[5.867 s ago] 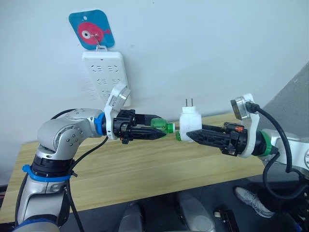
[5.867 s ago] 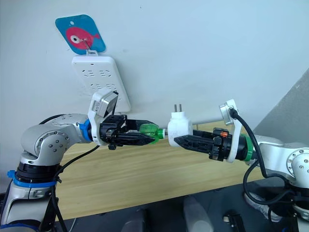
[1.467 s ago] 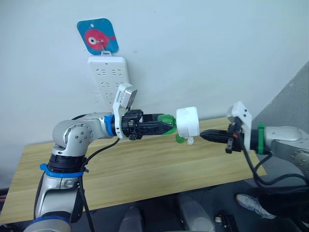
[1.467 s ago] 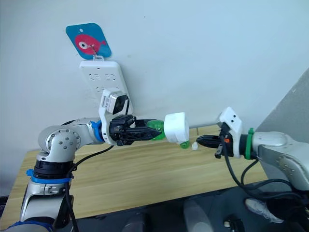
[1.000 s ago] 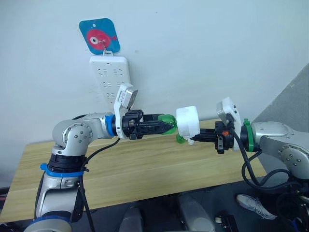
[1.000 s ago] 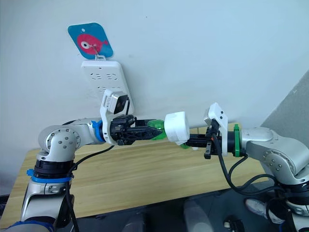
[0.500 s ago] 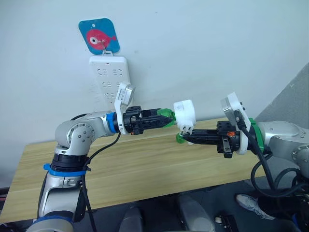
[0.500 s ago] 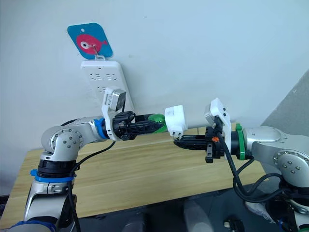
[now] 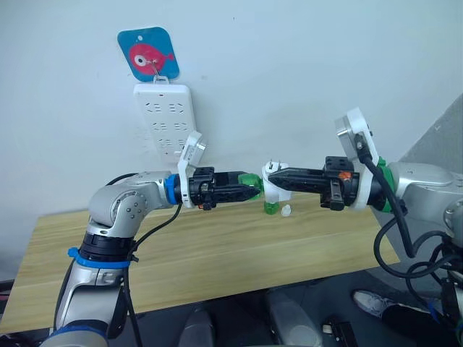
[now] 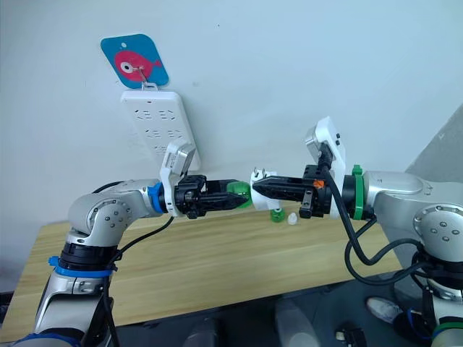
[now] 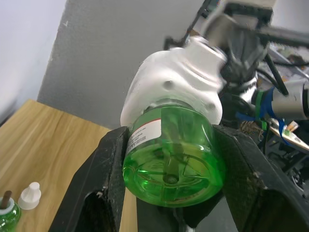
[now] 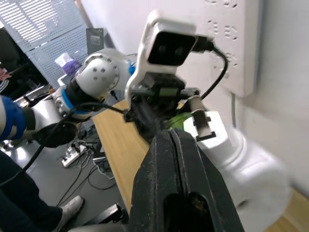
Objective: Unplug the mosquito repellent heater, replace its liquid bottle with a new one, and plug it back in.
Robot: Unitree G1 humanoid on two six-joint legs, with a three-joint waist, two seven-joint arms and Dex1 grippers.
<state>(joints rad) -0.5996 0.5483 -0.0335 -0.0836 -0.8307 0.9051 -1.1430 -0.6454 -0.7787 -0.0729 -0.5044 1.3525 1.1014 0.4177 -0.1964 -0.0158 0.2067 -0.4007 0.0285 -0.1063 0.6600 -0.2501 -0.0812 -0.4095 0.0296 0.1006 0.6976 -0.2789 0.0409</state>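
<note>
the left gripper (image 9: 249,194) is clamping the green translucent liquid bottle (image 11: 174,157), held midair over the wooden table (image 9: 217,253), its neck inside the small white rounded mosquito repellent heater (image 10: 258,189). the right gripper (image 10: 257,187), fingers pressed together, is touching the heater. likely the bottle-swap step; next comes plugging into the white power strip (image 9: 163,119).

Both arms are reaching inward at chest height, forearms roughly level, grippers pointing at each other and nearly meeting. The left gripper (image 9: 249,194) is clamping its two black fingers (image 11: 104,179) around a load. The right gripper (image 9: 275,175) is pressing its fingers (image 12: 181,164) flat together.
</note>
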